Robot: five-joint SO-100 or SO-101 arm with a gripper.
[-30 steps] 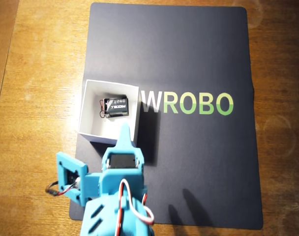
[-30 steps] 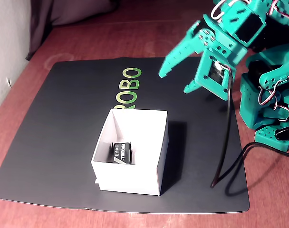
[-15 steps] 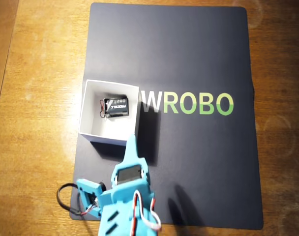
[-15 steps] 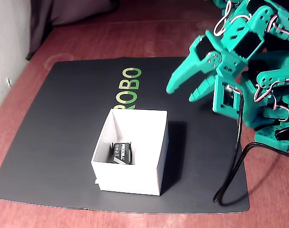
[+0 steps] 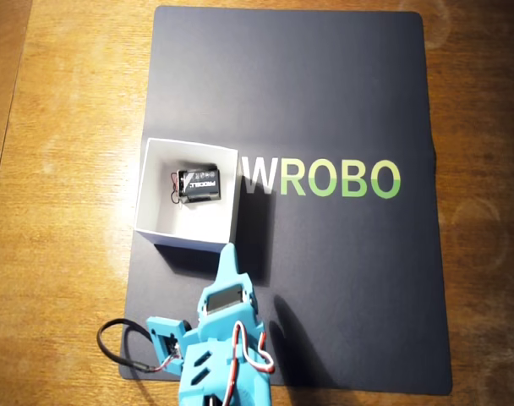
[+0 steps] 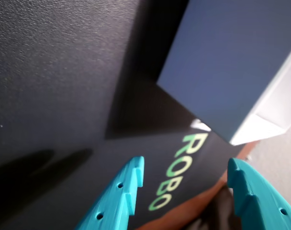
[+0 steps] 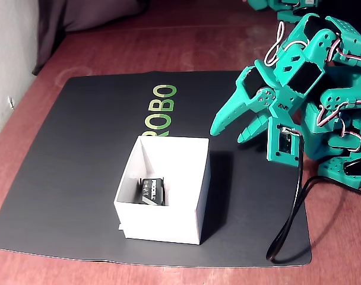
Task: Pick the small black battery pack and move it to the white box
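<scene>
The small black battery pack [image 5: 198, 183] lies inside the white box [image 5: 150, 218] on the dark mat; it also shows in the fixed view [image 7: 151, 191], resting on the floor of the box [image 7: 168, 224]. My teal gripper [image 7: 228, 133] is open and empty, hovering above the mat just beside the box's near wall. In the overhead view the gripper [image 5: 229, 258] points at the box's lower right corner. In the wrist view the fingers [image 6: 128, 191] are spread apart, with a box wall [image 6: 274, 108] at the upper right.
The dark mat [image 5: 341, 279] with green "WROBO" lettering [image 5: 325, 179] covers the wooden table [image 5: 62, 169]. A black cable [image 7: 290, 225] loops from the arm's base over the mat edge. The arm's body [image 7: 329, 107] stands at the right in the fixed view.
</scene>
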